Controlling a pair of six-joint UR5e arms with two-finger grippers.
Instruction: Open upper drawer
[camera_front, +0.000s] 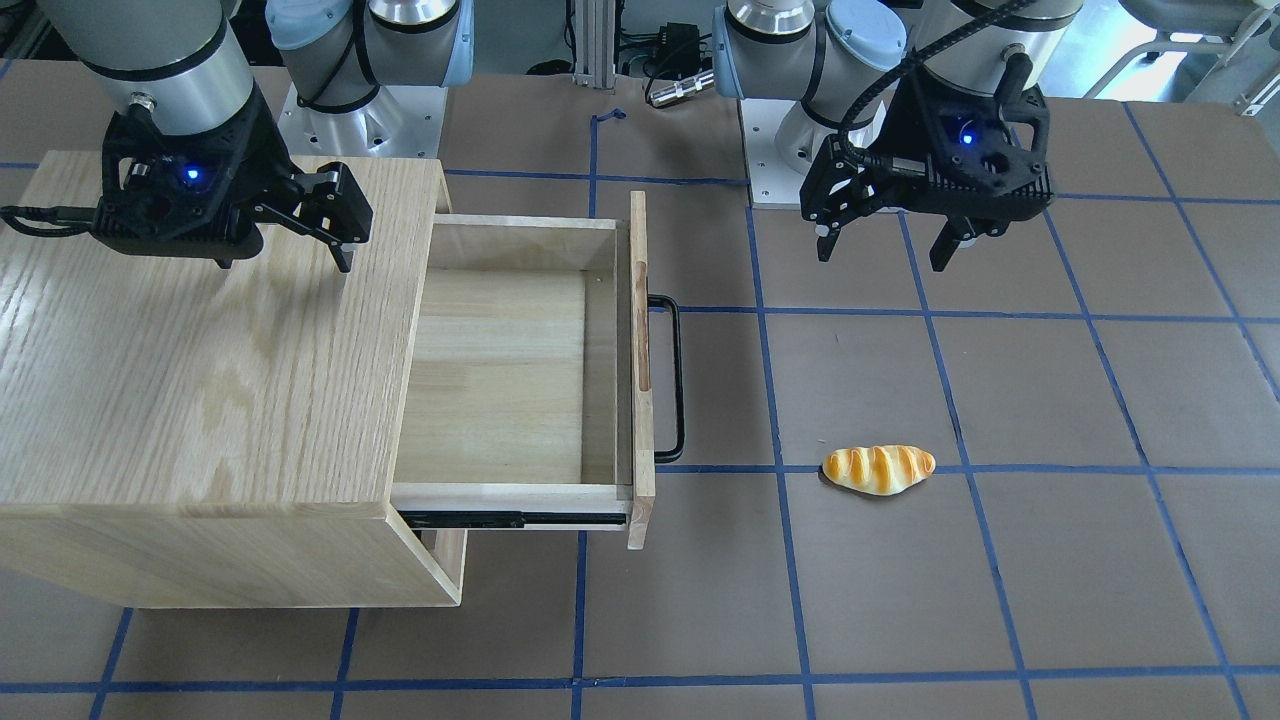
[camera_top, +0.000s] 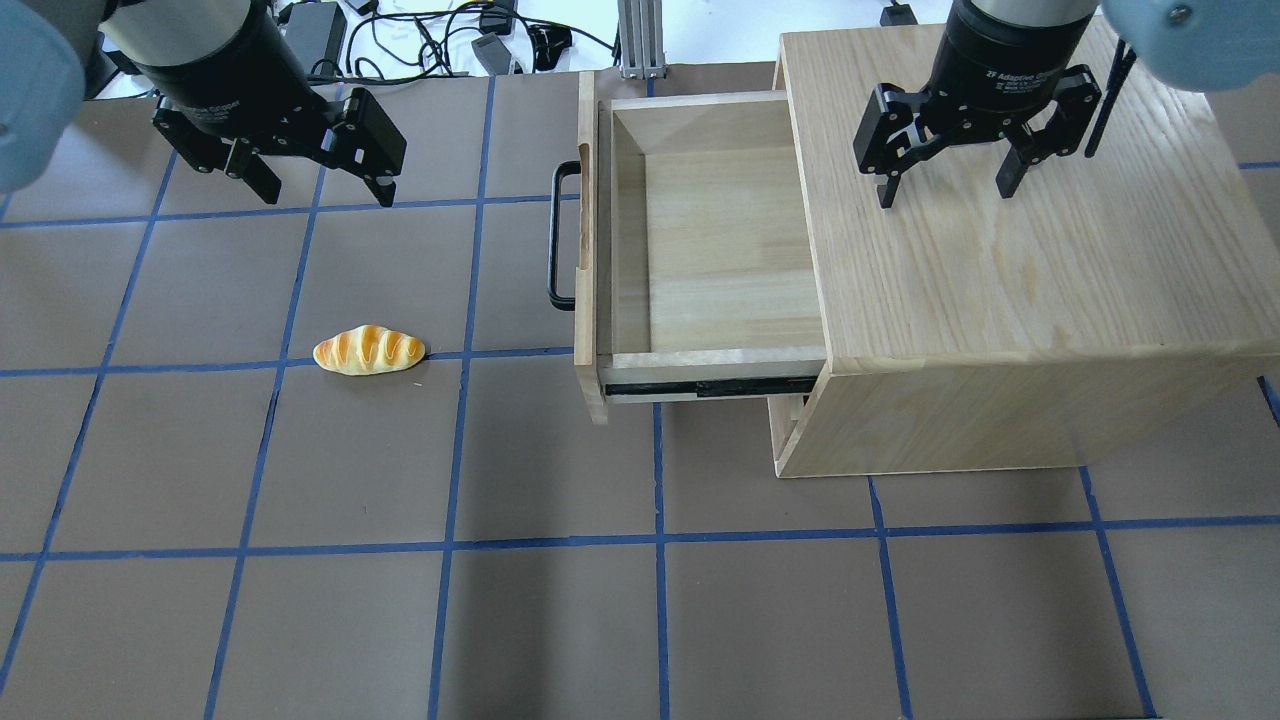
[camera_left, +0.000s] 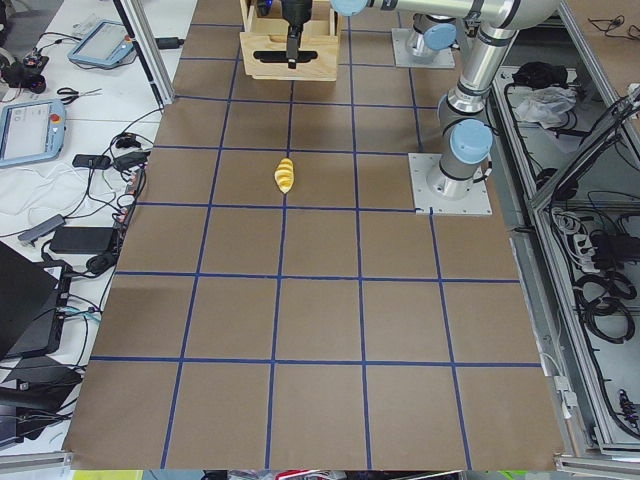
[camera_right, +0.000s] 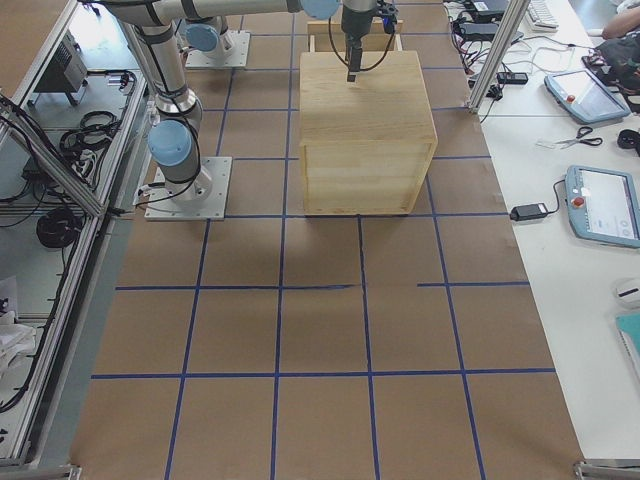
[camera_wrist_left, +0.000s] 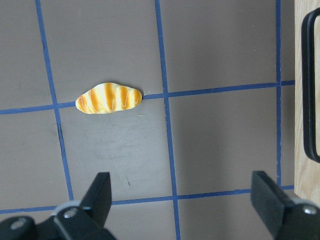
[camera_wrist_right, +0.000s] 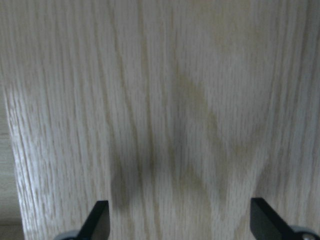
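Extension of the shallow pale-wood upper drawer (camera_top: 700, 230) looks complete; we advise keeping clear of its long black bar handle (camera_top: 553, 235). Left gripper (camera_top: 325, 190), right gripper (camera_top: 945, 195): wide, empty.

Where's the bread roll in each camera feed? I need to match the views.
Exterior front-facing: bread roll lower right of centre.
Overhead exterior: left of centre.
Exterior left: small, upper middle.
Exterior right: not in view.
Left wrist-mounted: upper left.
Right wrist-mounted: not in view, only wood grain.
Shared landmark: the black handle of the upper drawer; the roll lies on a blue tape line out in front of it.
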